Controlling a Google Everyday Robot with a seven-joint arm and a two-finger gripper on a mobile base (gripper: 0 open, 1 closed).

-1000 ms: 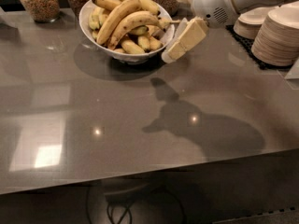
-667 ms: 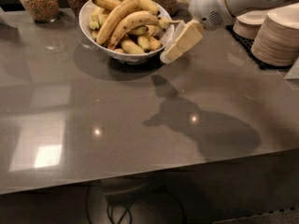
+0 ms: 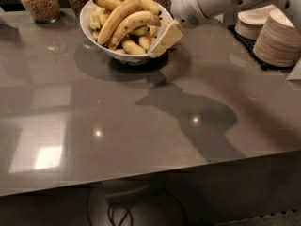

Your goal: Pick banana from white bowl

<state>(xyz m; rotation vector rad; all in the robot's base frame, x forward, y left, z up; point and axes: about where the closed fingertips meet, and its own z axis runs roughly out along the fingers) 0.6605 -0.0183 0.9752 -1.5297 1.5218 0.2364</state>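
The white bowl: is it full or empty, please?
Full: bananas pile above the white bowl's rim; the gripper is at its right edge.

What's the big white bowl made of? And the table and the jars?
The white bowl looks like glazed ceramic, maybe plastic: smooth, glossy. The table seems polished grey stone or laminate; lights mirror in it. The jars look like clear glass; their fillings show through. The gripper sits at the bowl's rim, by the bananas.
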